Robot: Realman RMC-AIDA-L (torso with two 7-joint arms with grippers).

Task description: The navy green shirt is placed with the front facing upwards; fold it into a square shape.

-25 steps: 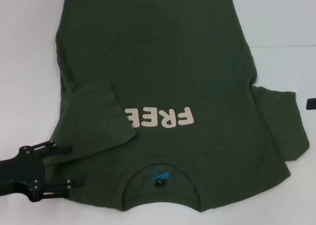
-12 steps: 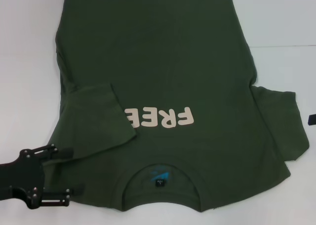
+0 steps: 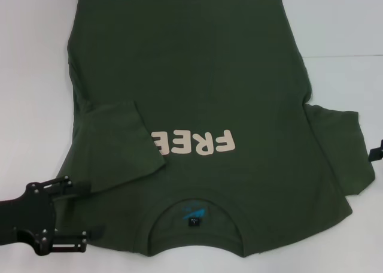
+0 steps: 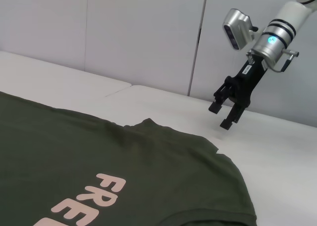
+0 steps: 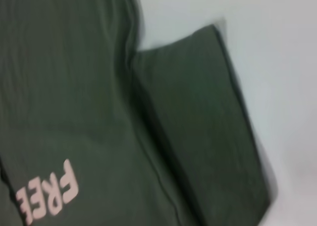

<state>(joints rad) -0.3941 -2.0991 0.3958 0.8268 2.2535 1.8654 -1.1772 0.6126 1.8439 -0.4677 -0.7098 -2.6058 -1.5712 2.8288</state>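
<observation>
The navy green shirt (image 3: 197, 117) lies face-up on the desk (image 3: 30, 75), left sleeve folded inward (first fold done). Left pincer (image 3: 78, 216), spread wide and empty, sits near-left; right pincer (image 4: 226, 109), parted, hangs beside the unfolded right sleeve (image 5: 198, 127), likely to fold it.

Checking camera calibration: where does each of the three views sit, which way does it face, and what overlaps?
Head: above, facing down at the navy green shirt on the white table; left gripper shows at its near left corner.
Left wrist: low, looking across the shirt at the right gripper, open above the table.
Right wrist: above the unfolded right sleeve; no gripper visible.
Shared: FREE lettering.
</observation>
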